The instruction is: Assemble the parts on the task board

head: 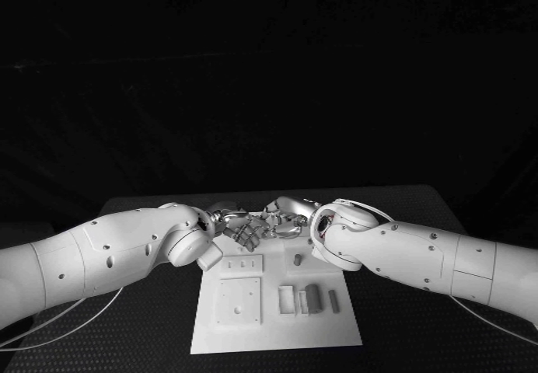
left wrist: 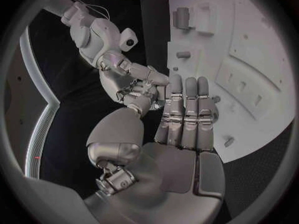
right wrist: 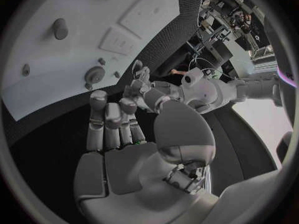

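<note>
Two hands meet above the board's far edge
Left hand [head: 239, 226] and right hand [head: 284, 221] touch fingertips at frame centre, fingers apart, holding nothing; parts [head: 306, 299] lie on the task board [head: 274, 330].

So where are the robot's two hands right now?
In the head view, the left hand and right hand meet fingertip to fingertip over the far end of the task board.

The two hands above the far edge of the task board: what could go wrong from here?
1. The left hand and right hand meet very close together, so their fingers may collide or tangle.
2. Whether either holds a part is hidden; one passed here could drop onto the task board.
3. The right arm hangs low over the upright parts and might knock them.
</note>
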Tool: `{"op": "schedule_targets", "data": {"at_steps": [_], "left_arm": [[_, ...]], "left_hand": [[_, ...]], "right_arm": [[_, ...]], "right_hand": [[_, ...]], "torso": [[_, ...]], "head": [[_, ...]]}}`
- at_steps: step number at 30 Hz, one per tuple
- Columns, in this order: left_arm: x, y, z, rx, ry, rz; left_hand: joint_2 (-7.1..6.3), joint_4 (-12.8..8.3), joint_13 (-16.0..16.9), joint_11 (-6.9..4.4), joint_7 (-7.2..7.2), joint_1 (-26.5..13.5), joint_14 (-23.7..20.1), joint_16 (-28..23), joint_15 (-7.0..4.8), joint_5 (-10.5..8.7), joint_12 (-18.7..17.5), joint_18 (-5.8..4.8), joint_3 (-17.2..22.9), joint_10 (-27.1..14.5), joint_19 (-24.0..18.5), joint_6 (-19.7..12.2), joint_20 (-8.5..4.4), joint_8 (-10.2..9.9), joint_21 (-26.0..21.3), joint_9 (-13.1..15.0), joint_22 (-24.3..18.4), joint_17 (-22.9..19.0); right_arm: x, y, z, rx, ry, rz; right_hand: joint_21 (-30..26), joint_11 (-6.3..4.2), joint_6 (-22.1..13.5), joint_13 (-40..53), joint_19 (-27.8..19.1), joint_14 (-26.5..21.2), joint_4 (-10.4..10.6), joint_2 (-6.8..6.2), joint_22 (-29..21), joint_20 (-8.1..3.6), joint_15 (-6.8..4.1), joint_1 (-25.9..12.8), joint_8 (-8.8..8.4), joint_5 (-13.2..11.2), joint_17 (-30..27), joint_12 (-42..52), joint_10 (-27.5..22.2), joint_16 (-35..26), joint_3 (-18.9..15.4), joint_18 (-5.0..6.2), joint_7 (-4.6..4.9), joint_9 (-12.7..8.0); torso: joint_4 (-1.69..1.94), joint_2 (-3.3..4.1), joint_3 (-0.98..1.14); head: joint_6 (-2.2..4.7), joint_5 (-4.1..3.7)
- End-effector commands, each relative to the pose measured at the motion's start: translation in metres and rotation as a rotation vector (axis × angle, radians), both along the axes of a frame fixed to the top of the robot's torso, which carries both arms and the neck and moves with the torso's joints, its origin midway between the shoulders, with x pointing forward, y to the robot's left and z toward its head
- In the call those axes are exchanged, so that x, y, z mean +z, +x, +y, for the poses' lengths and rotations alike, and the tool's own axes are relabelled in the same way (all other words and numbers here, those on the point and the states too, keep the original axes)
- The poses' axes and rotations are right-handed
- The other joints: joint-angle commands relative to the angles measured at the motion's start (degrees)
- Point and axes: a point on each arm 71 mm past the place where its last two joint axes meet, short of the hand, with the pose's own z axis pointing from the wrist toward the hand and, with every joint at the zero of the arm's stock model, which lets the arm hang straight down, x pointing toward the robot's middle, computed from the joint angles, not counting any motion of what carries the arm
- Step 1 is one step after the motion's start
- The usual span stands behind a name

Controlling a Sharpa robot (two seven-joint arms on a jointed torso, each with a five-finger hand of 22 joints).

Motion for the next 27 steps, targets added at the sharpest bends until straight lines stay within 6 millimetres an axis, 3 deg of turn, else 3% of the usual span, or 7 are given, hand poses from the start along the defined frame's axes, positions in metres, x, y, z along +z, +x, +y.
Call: {"op": "schedule_targets", "data": {"at_steps": [1,10,13,14,19,23,27], "left_arm": [[0.002,-0.001,-0.004,-0.044,0.003,-0.017],[0.001,0.000,0.001,-0.044,0.011,-0.012],[0.001,0.000,0.002,-0.048,0.017,-0.009],[0.001,0.000,0.002,-0.049,0.018,-0.008],[0.000,0.000,0.003,-0.056,0.028,-0.003],[-0.001,0.001,0.005,-0.060,0.050,0.004],[-0.005,0.002,0.011,-0.071,0.113,0.042]], "left_hand": [[0.77,-0.09,3.22,-0.18,-1.09,0.05,0.10,0.84,-0.23,0.19,1.21,-0.87,-0.32,-0.96,-0.14,0.32,-0.63,0.62,0.62,2.40,1.22,1.07],[1.24,-0.18,9.00,-0.34,-1.16,-0.16,-0.25,1.86,-0.38,0.20,2.72,-0.87,0.01,-2.64,-0.77,-0.17,-0.83,0.46,1.51,6.10,3.80,1.64],[1.25,-0.21,9.71,-0.36,-1.18,-0.18,-0.28,1.97,-0.39,0.20,2.82,-0.87,0.10,-2.82,-0.87,-0.16,-0.85,0.34,1.60,6.54,4.14,1.67],[1.25,-0.22,9.93,-0.36,-1.18,-0.18,-0.29,2.00,-0.40,0.20,2.85,-0.87,0.13,-2.88,-0.91,-0.16,-0.85,0.29,1.62,6.68,4.25,1.67],[1.29,-0.25,10.47,-0.36,-1.18,-0.17,-0.34,2.06,-0.40,0.20,2.87,-0.87,0.24,-3.04,-0.99,-0.18,-0.86,0.12,1.67,7.01,4.52,1.67],[1.31,-0.29,10.80,-0.36,-1.17,-0.12,-0.38,2.09,-0.40,0.21,2.86,-0.87,0.34,-3.14,-1.08,-0.20,-0.86,-0.01,1.68,7.21,4.68,1.66],[1.29,-0.32,11.10,-0.33,-1.14,-0.07,-0.48,2.08,-0.38,0.21,2.81,-0.87,0.45,-3.29,-1.20,-0.24,-0.84,-0.19,1.68,7.38,4.85,1.62]], "right_arm": [[-0.002,-0.003,0.004,0.035,-0.004,0.011],[-0.003,-0.002,0.000,0.025,0.011,0.032],[-0.003,-0.001,-0.003,0.013,0.033,0.044],[-0.003,0.000,-0.003,0.012,0.040,0.048],[-0.002,0.001,-0.007,0.009,0.071,0.061],[-0.001,0.002,-0.016,-0.006,0.122,0.064],[0.002,0.006,-0.032,-0.045,0.195,0.055]], "right_hand": [[0.14,-2.25,12.11,-0.05,0.52,0.01,-0.16,-0.10,0.80,-0.32,-0.29,-0.67,0.09,0.38,-0.06,0.23,-2.55,0.10,0.06,0.90,-1.07,0.05],[-0.21,-2.07,11.22,-0.08,0.21,-0.27,-0.08,-0.80,0.71,-0.25,-0.24,-1.06,-0.41,0.37,-0.17,-0.09,-2.98,-0.24,0.05,0.90,-0.85,0.00],[-0.96,-0.88,8.28,0.05,-0.72,-1.23,0.73,-3.03,0.58,0.14,0.46,-1.96,-2.42,0.41,-0.32,-0.59,-4.39,-0.90,0.06,0.90,0.20,-0.85],[-1.19,-0.42,6.76,0.14,-0.99,-1.58,1.07,-4.03,0.55,0.27,0.98,-2.29,-3.41,0.38,-0.38,-0.67,-4.85,-1.12,-0.01,0.90,0.96,-1.31],[-2.65,1.55,2.05,0.16,-3.03,-3.53,2.16,-6.66,0.35,1.19,3.06,-3.79,-6.28,0.22,-0.88,-1.46,-7.23,-2.53,-1.47,0.90,3.19,-2.69],[-5.40,3.11,-1.45,-0.85,-6.40,-6.77,3.39,-8.34,-0.33,2.84,4.63,-4.56,-8.13,0.36,-2.13,-3.41,-10.53,-5.23,-2.59,0.75,4.76,-3.91],[-6.63,3.65,-2.15,-1.80,-7.76,-7.88,4.19,-9.23,-0.65,3.74,5.11,-4.73,-8.30,0.28,-2.91,-4.28,-11.52,-6.33,-2.99,0.68,5.15,-4.25]], "torso": [[0.01,0.02,0.01],[0.00,0.01,-0.01],[0.00,0.01,0.03],[0.00,0.02,0.04],[-0.01,0.02,0.03],[0.09,0.03,0.02],[0.06,0.03,0.06]], "head": [[-0.01,-0.07],[-0.12,-0.09],[-0.13,-0.06],[-0.12,-0.04],[-0.17,-0.09],[-0.19,-0.01],[-0.33,0.27]]}}
